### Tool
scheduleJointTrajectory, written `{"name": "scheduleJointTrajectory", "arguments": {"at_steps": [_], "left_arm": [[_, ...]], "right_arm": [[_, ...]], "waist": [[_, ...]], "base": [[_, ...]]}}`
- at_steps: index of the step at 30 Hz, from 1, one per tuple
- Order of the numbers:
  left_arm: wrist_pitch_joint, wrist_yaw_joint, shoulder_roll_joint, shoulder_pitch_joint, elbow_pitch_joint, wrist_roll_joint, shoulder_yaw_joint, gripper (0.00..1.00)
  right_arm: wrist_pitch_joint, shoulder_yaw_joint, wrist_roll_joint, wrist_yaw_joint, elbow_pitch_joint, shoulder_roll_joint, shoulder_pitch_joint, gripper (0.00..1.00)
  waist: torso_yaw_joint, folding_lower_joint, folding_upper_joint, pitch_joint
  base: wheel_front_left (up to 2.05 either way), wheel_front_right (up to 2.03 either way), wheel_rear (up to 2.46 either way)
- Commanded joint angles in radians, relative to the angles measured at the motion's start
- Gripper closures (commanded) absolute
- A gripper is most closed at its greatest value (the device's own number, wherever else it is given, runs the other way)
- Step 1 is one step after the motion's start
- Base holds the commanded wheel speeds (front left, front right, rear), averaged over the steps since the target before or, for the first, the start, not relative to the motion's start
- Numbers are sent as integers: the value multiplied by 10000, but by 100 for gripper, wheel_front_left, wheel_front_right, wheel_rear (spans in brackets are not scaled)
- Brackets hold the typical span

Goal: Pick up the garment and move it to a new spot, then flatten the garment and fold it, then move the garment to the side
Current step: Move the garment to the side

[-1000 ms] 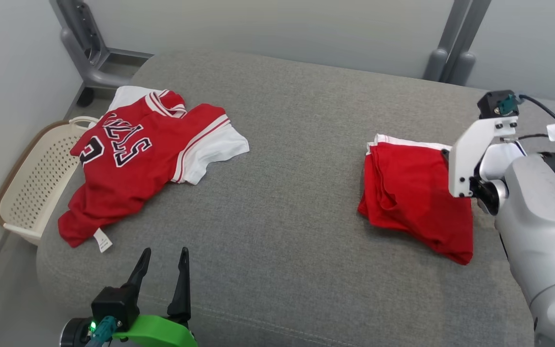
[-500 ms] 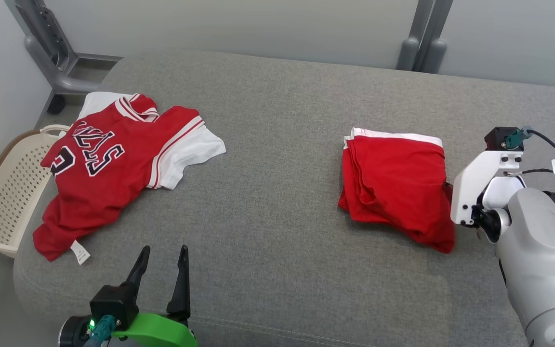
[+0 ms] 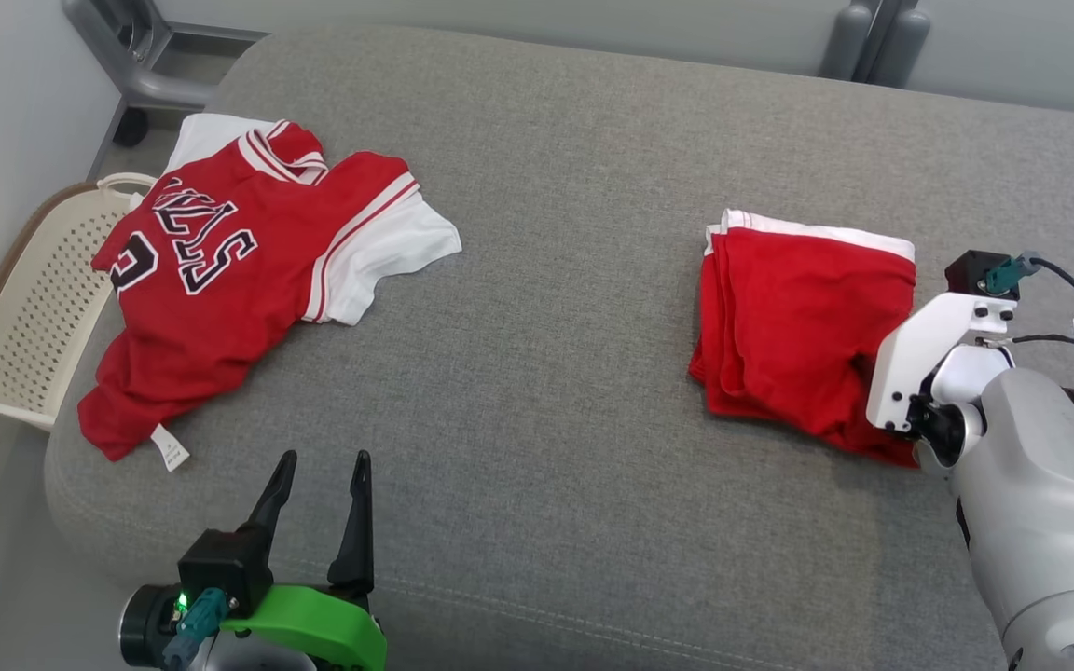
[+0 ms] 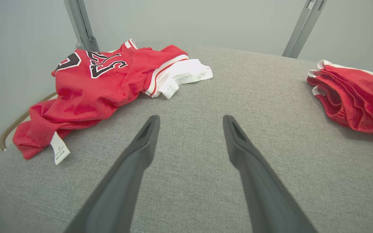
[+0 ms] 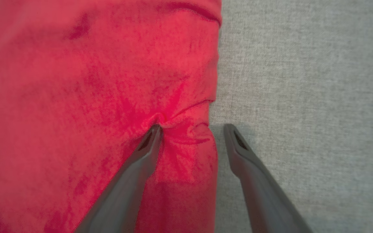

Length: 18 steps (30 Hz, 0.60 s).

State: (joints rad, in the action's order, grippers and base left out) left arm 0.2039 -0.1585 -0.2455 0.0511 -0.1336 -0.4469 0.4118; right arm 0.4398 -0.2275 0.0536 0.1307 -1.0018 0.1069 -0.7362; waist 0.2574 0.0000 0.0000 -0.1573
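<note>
While left gripper (image 3: 324, 458) and right gripper (image 5: 192, 128) gape, grey cushion (image 3: 574, 280) by pale wall (image 4: 186, 19) bears folded garment (image 3: 798, 326).

The left gripper (image 4: 190, 119) is held wide apart over the grey cushion (image 4: 206, 94), on which a rumpled red jersey (image 4: 102, 84) is spread at the left and a folded red garment (image 4: 351, 94) is laid at the right.

Red garment (image 3: 798, 317), white-edged; red-white jersey (image 3: 211, 308), black lettering; grey couch (image 3: 546, 373); cream perforated basket (image 3: 24, 308).
</note>
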Motion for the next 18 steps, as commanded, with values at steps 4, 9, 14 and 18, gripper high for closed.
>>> {"name": "scheduleJointTrajectory", "arguments": {"at_steps": [4,9,14,18], "left_arm": [[93,72,1,210,-101,-93,-10,0],[159,24,19,232,-191,-114,-29,0],[214,46,-40,250,-243,-120,-20,0],[222,56,-126,199,-243,-158,-48,0]], "right_arm": [[56,-177,-230,-1,-292,-163,70,100],[-84,-112,-473,-8,-288,-108,-37,100],[-291,316,-698,-11,-168,146,-117,100],[-541,1049,-688,-10,-20,436,-121,100]], "waist": [[165,0,0,-167],[28,0,0,-110],[-306,0,0,76],[-694,0,0,230]], "base": [[0,0,0],[0,0,0],[0,0,0],[0,0,0]]}}
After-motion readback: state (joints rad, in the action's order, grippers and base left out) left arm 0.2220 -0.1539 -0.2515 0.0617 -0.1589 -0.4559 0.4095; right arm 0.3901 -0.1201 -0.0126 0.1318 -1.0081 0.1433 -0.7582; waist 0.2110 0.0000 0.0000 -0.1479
